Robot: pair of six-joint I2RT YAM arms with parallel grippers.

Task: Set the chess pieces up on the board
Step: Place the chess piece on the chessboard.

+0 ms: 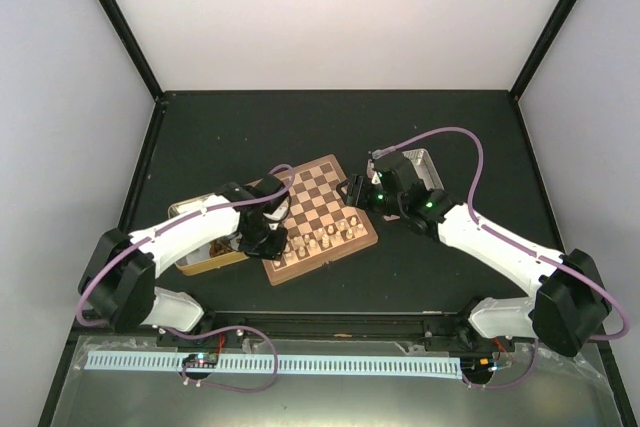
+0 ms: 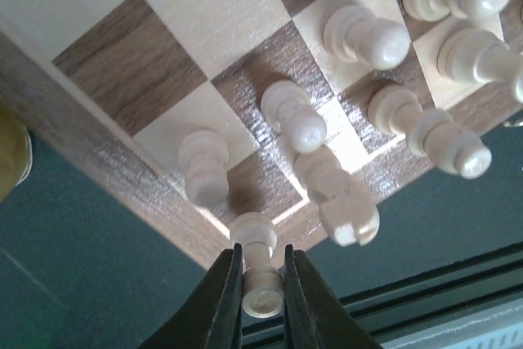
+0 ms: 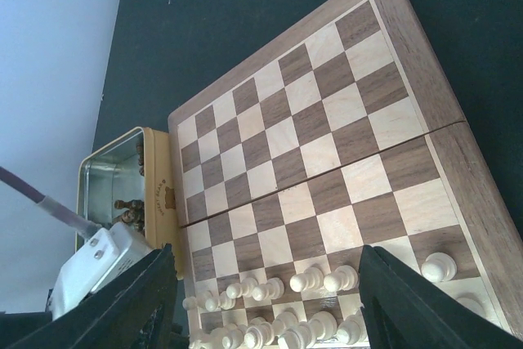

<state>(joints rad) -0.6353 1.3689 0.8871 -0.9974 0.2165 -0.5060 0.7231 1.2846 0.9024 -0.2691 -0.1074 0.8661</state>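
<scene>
The wooden board [image 1: 322,217] lies mid-table, with cream pieces [image 1: 325,239] in two rows along its near edge. My left gripper [image 1: 272,244] is over the board's near left corner, shut on a cream rook [image 2: 260,271] that it holds upright at the board's rim [image 2: 106,153]. Several pieces [image 2: 368,37] stand on squares just beyond it. My right gripper [image 1: 352,193] hangs open and empty above the board's right side; its view shows the board [image 3: 327,120] and the rows of pieces [image 3: 315,279] between its fingers [image 3: 413,304].
A metal tin [image 1: 200,242] with a yellow rim sits left of the board and holds dark pieces [image 3: 131,212]. A second metal tray [image 1: 415,165] sits at the board's far right. Purple cables run along both arms.
</scene>
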